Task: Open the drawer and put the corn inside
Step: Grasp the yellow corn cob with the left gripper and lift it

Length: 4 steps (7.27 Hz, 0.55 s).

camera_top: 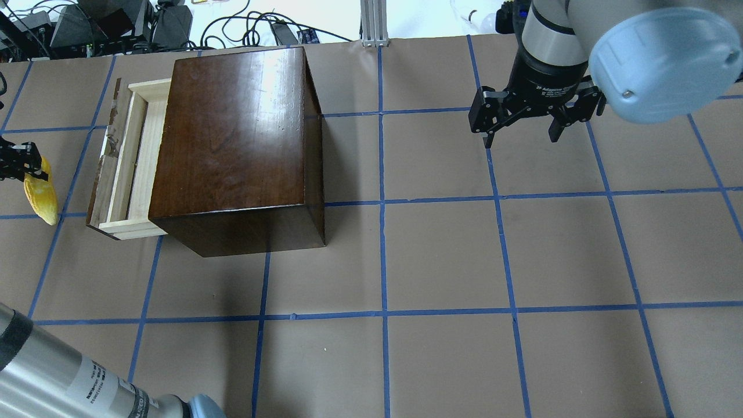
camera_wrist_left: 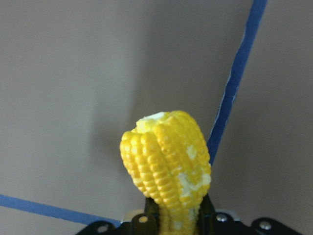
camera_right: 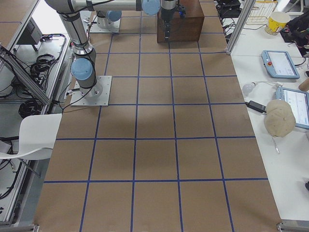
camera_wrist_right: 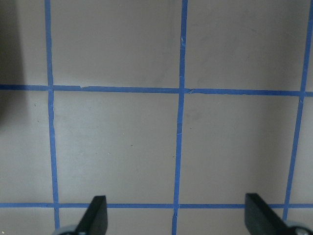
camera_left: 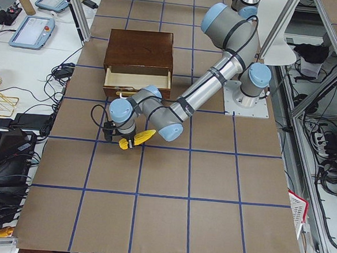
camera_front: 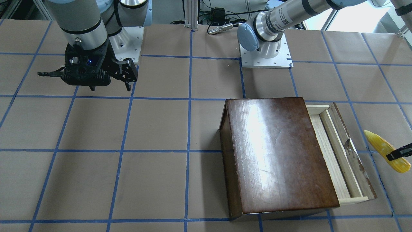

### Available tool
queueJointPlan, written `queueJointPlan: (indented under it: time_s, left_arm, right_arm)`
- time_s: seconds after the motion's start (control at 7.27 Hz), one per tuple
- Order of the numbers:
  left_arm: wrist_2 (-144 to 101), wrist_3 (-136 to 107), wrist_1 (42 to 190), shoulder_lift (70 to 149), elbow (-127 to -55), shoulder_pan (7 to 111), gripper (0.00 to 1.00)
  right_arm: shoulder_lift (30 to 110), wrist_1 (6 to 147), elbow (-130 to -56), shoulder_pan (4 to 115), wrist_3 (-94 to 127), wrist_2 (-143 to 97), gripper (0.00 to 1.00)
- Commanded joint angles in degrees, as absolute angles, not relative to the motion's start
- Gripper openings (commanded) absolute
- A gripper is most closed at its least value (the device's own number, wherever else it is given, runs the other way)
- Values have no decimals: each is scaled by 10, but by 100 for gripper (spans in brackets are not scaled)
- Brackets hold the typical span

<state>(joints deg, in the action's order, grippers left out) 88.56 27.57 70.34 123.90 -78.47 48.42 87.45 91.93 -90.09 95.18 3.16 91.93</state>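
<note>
Left claw (camera_wrist_left: pixel 178 218): you had it clenched on the corn (camera_wrist_left: pixel 166 161), which jutted up from the frame's bottom.
Right claw (camera_top: pixel 520 138): spread, empty, upper right.

One corn (camera_front: pixel 379 145) cob, and only one. One drawer (camera_front: pixel 330 151), in one dark box (camera_front: pixel 276 151). One table (camera_front: pixel 154 129), taped into squares. Two arms, the left arm (camera_left: pixel 218 78) and the right arm (camera_front: pixel 80 19), on two plates: the left mounting plate (camera_front: pixel 283 61) and the right mounting plate (camera_front: pixel 135 42). Two pincers, the left pincer (camera_top: pixel 26 168) and the right pincer (camera_top: pixel 520 136), two fingers apiece. Beside the table: one tablet (camera_right: pixel 280 64), a second tablet (camera_right: pixel 299 104), one white chair (camera_right: pixel 34 133)
</note>
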Motion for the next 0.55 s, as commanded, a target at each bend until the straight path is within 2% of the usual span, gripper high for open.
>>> queueJointPlan:
  time_s: [0.0, 0.41]
  left_arm:
    - [886, 277, 760, 1178, -778, 518, 0]
    - [885, 277, 868, 1114, -737, 607, 0]
  right_arm:
    - [875, 919, -901, 953, 32, 919, 100]
    - [875, 919, -901, 952, 32, 919, 100]
